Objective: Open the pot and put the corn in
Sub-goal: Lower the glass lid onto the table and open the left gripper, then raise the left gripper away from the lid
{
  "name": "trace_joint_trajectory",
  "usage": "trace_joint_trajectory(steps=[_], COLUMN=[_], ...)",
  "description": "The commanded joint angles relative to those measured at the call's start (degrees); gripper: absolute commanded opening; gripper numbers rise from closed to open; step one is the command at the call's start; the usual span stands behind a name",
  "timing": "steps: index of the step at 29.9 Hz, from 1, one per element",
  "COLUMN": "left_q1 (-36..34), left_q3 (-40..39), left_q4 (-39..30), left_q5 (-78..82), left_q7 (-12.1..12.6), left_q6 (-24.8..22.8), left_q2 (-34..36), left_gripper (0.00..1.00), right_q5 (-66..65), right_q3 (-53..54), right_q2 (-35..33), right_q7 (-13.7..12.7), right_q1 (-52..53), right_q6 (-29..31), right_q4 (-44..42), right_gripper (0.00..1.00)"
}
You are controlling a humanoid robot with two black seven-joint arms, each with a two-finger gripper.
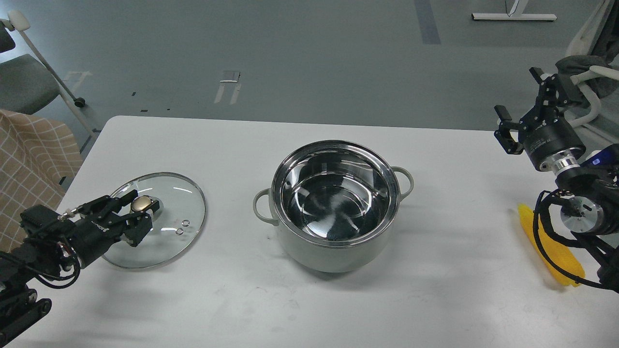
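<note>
Pot uncovered near table centre, shiny steel interior bare, 2 loop handles set along a diagonal: 1 at lower left, 1 at upper right. Glass lid lying flat on the white table to the pot's left, apart from it, gold knob up. Left gripper low over the lid, 2 fingers either side of the knob and spread a little; whether touching the knob cannot tell, looks released rather than clenched. Corn flat on the table far right, near the right edge, well apart from the pot; long axis diagonal, running from upper left down to lower right, partly hidden behind the right arm's cables and wrist; which end tapers cannot tell. Right gripper raised above the table's far right corner, fingers spread wide, grasping nothing, well apart from the corn. Bare table between pot and corn, and a broad bare strip along the near edge. Beyond the far edge, grey floor; checked cloth and a chair off the left side.
</note>
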Motion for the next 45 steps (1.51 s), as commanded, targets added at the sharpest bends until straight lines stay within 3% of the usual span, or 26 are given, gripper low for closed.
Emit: trace_joint_trajectory(steps=[1, 8, 13, 15, 17, 21, 23, 26, 29, 31, 34, 37, 45], left_q1=[-0.1, -1.7, -6.6, -9.6, -13.1, -20.6, -26.8, -31.5, -34.3, -35.7, -36.2, -35.8, -32.2], left_q3=[0.0, -0.7, -1.0, -1.2, -1.4, -2.4, -2.8, -3.8, -4.5, -6.1, -10.4, -14.4, -16.7], left_q4=[0.0, -1.3, -10.9, -17.8, -21.5, -22.7, -21.8, -19.7, -17.4, -15.1, -10.9, -8.7, -8.7], left_q5=[0.0, -1.0, -11.6, -21.7, -30.3, -44.8, -55.6, -67.6, -80.4, -85.2, -88.1, -88.2, -88.4], left_q7=[0.0, 0.0, 0.0, 0.0, 0.0, 0.0, 0.0, 0.0, 0.4, 3.0, 4.1, 4.4, 4.4], left_q6=[0.0, -0.3, -5.7, -13.6, -18.6, -27.3, -35.0, -40.1, -42.3, -42.0, -41.8, -41.7, -42.6], left_q2=[0.1, 0.6, 5.7, 10.3, 12.6, 12.8, 12.4, 12.0, 6.4, 1.7, -4.0, -8.5, -12.7], left_gripper=[0.94, 0.95, 0.95, 0.95, 0.95, 0.95, 0.95, 0.96, 0.97, 0.97, 0.98, 0.98, 0.98], right_q5=[0.0, 0.0, 0.0, 0.0, 0.0, 0.0, 0.0, 0.0, 0.2, 0.3, 0.3, 0.4, 0.0], right_q3=[0.0, 0.0, 0.0, 0.0, 0.0, -0.1, -0.3, -0.7, -1.6, -2.9, -5.0, -7.8, -9.1], right_q2=[0.1, 0.0, 0.0, -0.1, -0.1, -0.9, -2.9, -5.8, -8.6, -10.1, -12.4, -15.5, -26.9], right_q7=[0.0, 0.0, 0.0, 0.0, 0.0, 0.0, 0.0, 0.0, 0.0, 0.0, 0.0, 0.0, 0.0], right_q1=[0.0, 0.1, 0.1, 0.3, 0.5, 1.1, 1.8, 3.0, 6.0, 7.6, 9.2, 10.9, 11.3], right_q6=[0.0, 0.0, 0.0, 0.0, 0.0, 0.0, 0.0, 0.0, 0.0, 0.0, 0.0, 0.0, 0.1], right_q4=[0.0, 0.0, 0.0, 0.0, 0.0, 0.1, 1.0, 1.8, 1.8, 1.8, 1.8, 2.8, 8.4], right_gripper=[1.00, 1.00, 1.00, 1.00, 1.00, 1.00, 1.00, 1.00, 1.00, 1.00, 1.00, 1.00, 1.00])
